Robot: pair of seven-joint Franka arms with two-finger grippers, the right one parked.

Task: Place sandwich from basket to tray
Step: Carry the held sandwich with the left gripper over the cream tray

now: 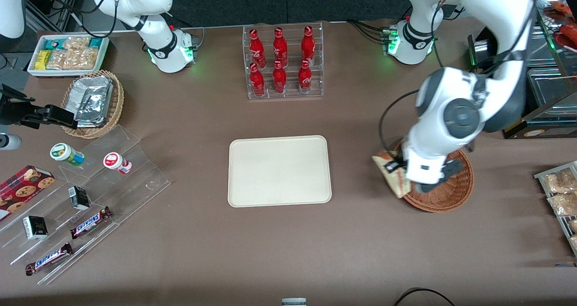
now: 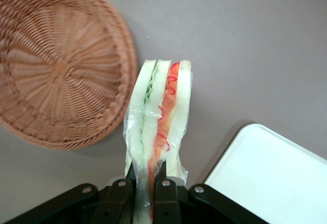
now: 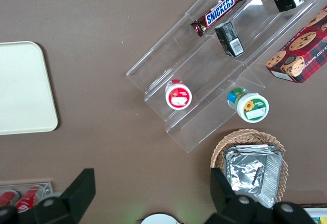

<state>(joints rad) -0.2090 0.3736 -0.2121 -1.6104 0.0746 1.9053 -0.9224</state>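
Note:
My left gripper (image 1: pixel 396 173) (image 2: pixel 145 188) is shut on the sandwich (image 1: pixel 391 173) (image 2: pixel 161 116), a plastic-wrapped wedge with pale bread and red and cream filling. The sandwich hangs in the air over the edge of the reddish-brown wicker basket (image 1: pixel 446 189) (image 2: pixel 56 65), on the side toward the tray. The basket holds nothing that I can see. The cream tray (image 1: pixel 279 171) (image 2: pixel 276 178) lies flat at the table's middle, toward the parked arm's end from the basket, and is bare.
A clear rack of red bottles (image 1: pixel 283 61) stands farther from the front camera than the tray. Toward the parked arm's end lie a tan basket of foil packets (image 1: pixel 93 101), a clear stepped shelf with snacks (image 1: pixel 85 207) and a white box of packets (image 1: pixel 67 53). Packaged snacks (image 1: pixel 561 195) sit at the working arm's end.

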